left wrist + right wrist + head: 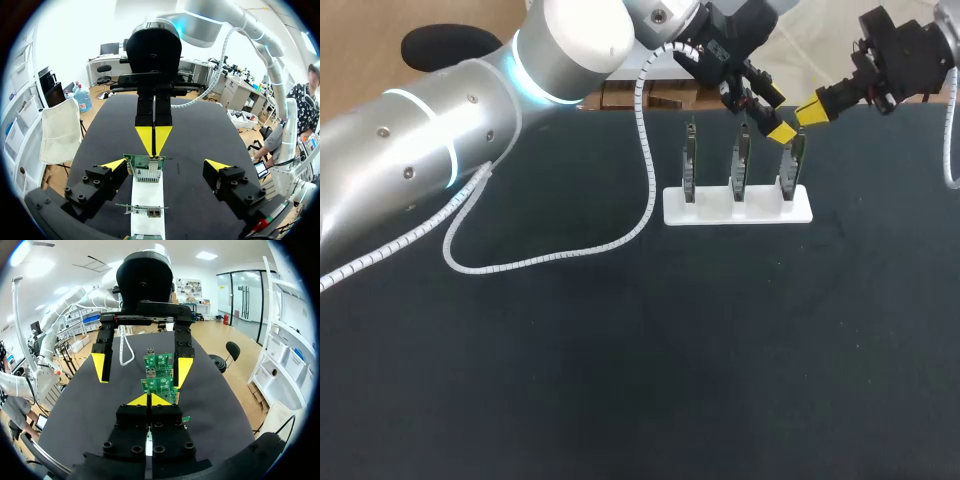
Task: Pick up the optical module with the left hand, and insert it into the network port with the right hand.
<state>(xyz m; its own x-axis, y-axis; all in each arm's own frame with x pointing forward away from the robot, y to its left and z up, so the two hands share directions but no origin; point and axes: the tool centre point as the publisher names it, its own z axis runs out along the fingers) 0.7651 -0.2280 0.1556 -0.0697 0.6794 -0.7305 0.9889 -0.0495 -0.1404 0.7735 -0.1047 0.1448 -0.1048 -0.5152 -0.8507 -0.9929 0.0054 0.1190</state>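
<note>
Optical module [149, 436]: barely peeking, right gripper [807, 113] shut on nothing, aiming at end network card [792, 165]; left gripper [166, 165] gaping wide.

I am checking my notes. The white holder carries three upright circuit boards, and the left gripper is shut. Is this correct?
Not quite. The left gripper is open, not shut: in the left wrist view its two yellow tips stand wide apart, with a circuit board between them. The rest holds: the white holder does carry three upright boards.
</note>
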